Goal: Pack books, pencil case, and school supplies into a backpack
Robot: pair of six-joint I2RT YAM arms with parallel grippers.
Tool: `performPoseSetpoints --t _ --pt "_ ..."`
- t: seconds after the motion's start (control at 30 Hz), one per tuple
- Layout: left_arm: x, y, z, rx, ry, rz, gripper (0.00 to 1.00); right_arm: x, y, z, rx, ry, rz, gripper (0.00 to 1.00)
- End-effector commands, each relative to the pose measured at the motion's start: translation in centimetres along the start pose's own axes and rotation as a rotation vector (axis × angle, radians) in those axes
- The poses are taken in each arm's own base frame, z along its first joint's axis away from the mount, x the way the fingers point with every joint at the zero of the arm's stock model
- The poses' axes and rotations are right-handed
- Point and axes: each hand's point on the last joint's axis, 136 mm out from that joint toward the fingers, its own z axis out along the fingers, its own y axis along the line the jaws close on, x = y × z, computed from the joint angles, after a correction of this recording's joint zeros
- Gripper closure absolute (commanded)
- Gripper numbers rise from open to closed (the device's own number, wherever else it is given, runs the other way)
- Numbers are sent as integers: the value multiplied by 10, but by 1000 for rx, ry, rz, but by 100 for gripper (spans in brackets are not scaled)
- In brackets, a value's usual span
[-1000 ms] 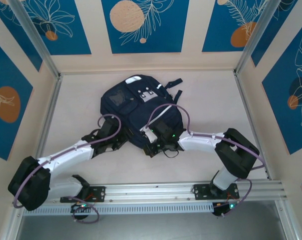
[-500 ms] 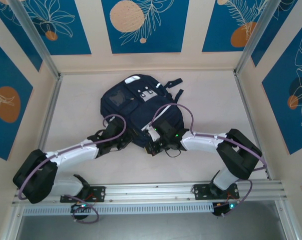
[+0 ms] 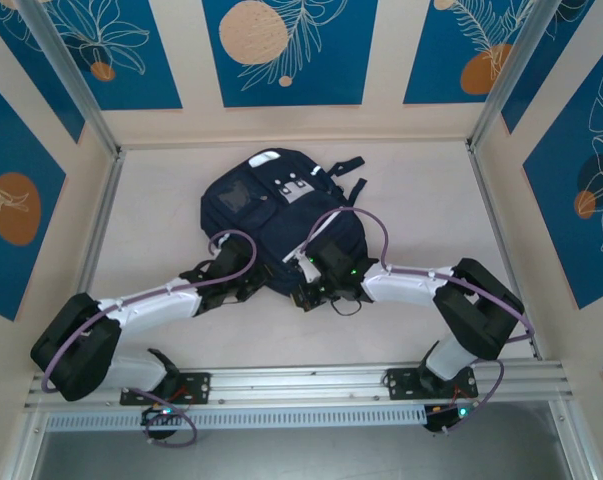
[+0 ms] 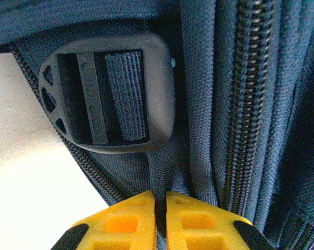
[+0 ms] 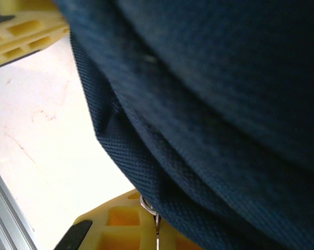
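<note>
Two arms are reaching in on the backpack (image 3: 256,215) right now, and I'm reading them off from the left. The left gripper (image 3: 247,288) is pressing against the bag's near left edge, low on the table (image 3: 421,200). On the left wrist feed, its yellow fingertips (image 4: 130,219) are sitting almost together with only a thin dark slit between them. A fold of the navy fabric is running straight down into that slit, so I'm calling it pinched on the bag. Just above the tips a dark plastic buckle (image 4: 110,99) is lying flat with a strap threaded through it. To its right a closed zipper (image 4: 245,104) is running top to bottom.

In the middle, the backpack is lying flat, its white-striped patches facing up and its dark straps trailing toward the far right.

On the right, the right gripper (image 3: 303,292) is bearing on the bag's near edge, close beside the left one. Its wrist feed is showing blurred navy cloth (image 5: 224,104) hanging over the pale tabletop. The fingers (image 5: 120,224) are closed tight, and a small metal ring (image 5: 148,204) at the cloth's edge is sitting right in the seam between them, so it looks gripped.
</note>
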Motion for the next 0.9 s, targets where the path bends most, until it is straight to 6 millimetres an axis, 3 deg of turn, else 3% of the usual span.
performPoseSetpoints --t 0.0,0.3,0.67,0.73,0.87 --pt "-12 20 2 -112 -69 29 88 16 -27 -5 132 26 70 100" --pt "-12 37 15 -180 -55 11 86 36 -48 -21 264 33 125 100" --pt "-25 47 3 -224 -103 13 84 49 -61 -47 334 5 193 100" --pt "-31 46 -1 -221 -121 21 82 51 -56 -45 300 7 177 100" --pt "-50 42 -3 -204 -99 35 81 52 -17 -33 170 62 25 100"
